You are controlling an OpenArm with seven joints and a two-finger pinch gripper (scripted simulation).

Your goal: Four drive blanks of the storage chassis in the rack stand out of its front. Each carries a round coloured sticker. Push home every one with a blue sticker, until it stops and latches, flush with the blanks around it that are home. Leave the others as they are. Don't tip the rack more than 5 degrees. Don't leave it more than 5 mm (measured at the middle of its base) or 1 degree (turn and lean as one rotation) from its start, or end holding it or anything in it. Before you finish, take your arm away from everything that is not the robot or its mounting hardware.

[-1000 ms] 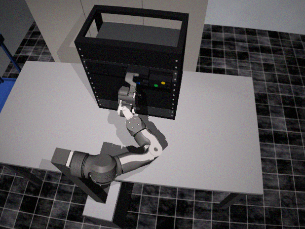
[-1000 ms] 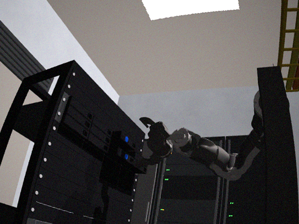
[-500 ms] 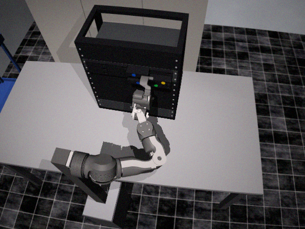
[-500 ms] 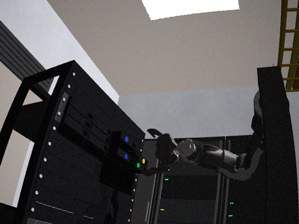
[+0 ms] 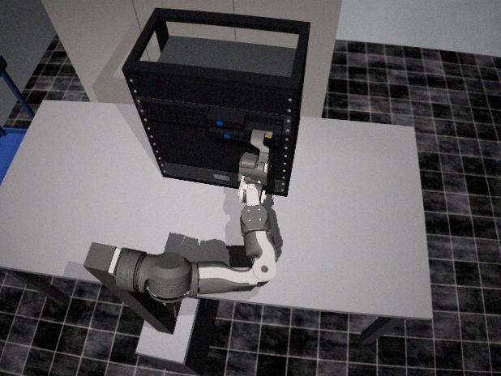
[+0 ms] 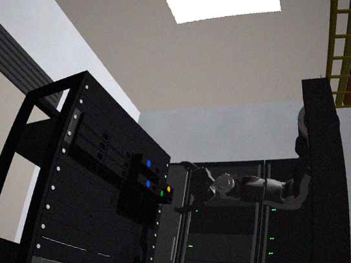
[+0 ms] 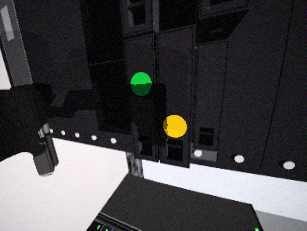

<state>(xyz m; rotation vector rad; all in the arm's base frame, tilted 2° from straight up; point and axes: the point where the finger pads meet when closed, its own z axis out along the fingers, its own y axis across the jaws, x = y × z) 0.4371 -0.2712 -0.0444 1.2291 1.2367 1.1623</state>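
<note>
The black rack [image 5: 219, 101] stands on the grey table. Four drive blanks stand out of its front. Two carry blue stickers, the upper [image 5: 220, 123] and the lower [image 5: 227, 136]; they also show in the exterior view as the upper [image 6: 148, 163] and the lower [image 6: 148, 183]. To their right are a blank with a green sticker [image 7: 141, 83] and a blank with a yellow sticker [image 7: 175, 126]. My gripper [image 6: 184, 187] is open and empty. It hovers in front of the green and yellow blanks, apart from them, to the right of the blue ones.
The rack's right post with its white screw dots [image 5: 287, 154] is close beside my gripper. My arm's elbow [image 5: 263, 269] is held high over the table in front of the rack. Other server cabinets [image 6: 224, 233] stand behind the arm.
</note>
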